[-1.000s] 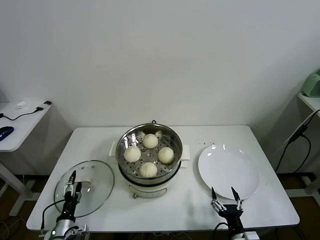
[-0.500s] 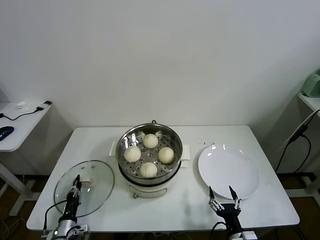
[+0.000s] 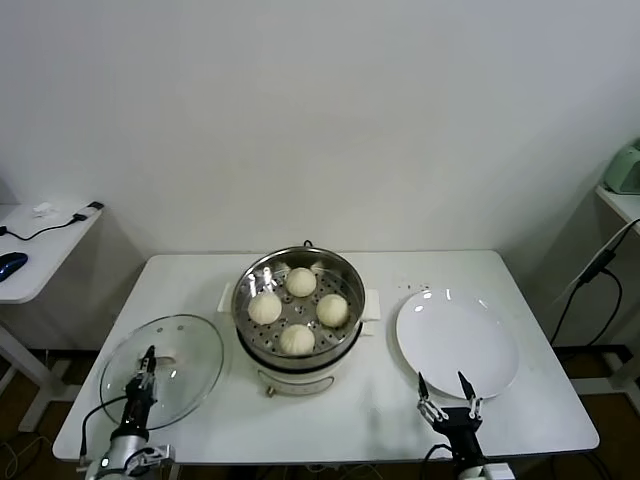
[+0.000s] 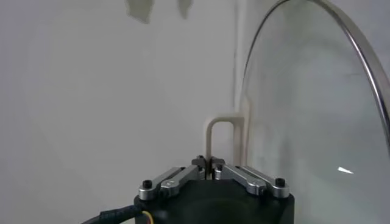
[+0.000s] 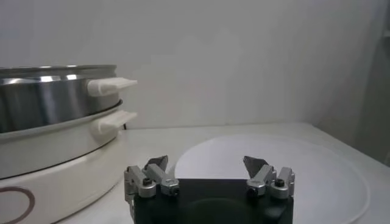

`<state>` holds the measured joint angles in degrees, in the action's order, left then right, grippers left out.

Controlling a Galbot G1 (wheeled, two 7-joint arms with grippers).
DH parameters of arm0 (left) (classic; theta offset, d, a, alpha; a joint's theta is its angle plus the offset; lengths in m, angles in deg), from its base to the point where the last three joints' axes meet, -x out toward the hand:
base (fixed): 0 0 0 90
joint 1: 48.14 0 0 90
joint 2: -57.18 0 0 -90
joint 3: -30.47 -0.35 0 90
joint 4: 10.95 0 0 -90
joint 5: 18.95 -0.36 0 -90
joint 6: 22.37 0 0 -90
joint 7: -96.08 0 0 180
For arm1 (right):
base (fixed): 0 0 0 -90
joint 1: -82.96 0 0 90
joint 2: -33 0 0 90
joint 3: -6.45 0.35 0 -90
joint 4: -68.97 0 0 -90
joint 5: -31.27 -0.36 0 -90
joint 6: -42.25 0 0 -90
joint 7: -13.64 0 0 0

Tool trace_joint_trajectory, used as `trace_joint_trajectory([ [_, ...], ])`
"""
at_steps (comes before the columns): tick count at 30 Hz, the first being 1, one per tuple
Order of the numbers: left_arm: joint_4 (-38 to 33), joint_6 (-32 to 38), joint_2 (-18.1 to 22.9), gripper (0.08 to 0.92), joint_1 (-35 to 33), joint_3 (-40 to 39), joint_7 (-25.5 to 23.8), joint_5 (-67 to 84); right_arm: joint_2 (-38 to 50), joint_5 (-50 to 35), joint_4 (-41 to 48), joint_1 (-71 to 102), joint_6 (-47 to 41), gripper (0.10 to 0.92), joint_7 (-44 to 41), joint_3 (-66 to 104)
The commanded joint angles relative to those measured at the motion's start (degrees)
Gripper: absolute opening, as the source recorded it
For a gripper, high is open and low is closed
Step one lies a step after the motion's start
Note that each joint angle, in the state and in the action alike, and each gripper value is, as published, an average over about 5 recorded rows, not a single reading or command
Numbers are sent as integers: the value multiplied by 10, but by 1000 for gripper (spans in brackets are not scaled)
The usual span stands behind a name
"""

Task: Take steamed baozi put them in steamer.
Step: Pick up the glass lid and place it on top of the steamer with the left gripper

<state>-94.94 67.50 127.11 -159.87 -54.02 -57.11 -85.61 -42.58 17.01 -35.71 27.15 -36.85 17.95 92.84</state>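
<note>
Several cream-white steamed baozi (image 3: 301,281) lie on the perforated tray inside the shiny steamer (image 3: 245,290), which stands mid-table on its cream base. My left gripper (image 3: 148,358) is at the table's front left, shut on the cream loop handle (image 4: 220,131) of the round glass lid (image 3: 195,345); the left wrist view shows the left gripper (image 4: 210,162) pinching that handle. My right gripper (image 3: 447,385) stands open and holds nothing at the near edge of the white plate (image 3: 457,343). In the right wrist view the right gripper (image 5: 207,163) faces the plate (image 5: 280,164), with the steamer (image 5: 55,97) to one side.
The plate bears nothing. A side table (image 3: 40,250) with a cable and a blue mouse stands off to the left. A cable (image 3: 590,275) hangs at the far right. The white wall rises behind the table.
My left gripper has shut on the lid's handle, and the lid has shifted slightly to the left. The right gripper barely moved, staying at the plate's near edge.
</note>
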Motion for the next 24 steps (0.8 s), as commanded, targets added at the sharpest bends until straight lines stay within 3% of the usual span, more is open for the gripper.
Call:
trace_joint_trajectory([
  [1, -112, 2, -22, 132, -36, 25, -22, 27, 1, 2, -1, -1, -1, 823, 0, 3],
  [8, -188, -22, -92, 132, -57, 62, -88, 119, 3, 21, -4, -3, -14, 823, 5, 5],
  [14, -281, -108, -131, 132, -43, 83, -199, 208, 4, 34, -9, -5, -27, 823, 10, 6],
  [18, -347, -165, -131, 132, -20, 70, -262, 223, 3, 38, -7, -6, -27, 823, 11, 6],
  [24, -410, -204, -96, 132, 0, -9, -304, 139, -1, 40, 7, -12, -6, 823, 10, 8],
])
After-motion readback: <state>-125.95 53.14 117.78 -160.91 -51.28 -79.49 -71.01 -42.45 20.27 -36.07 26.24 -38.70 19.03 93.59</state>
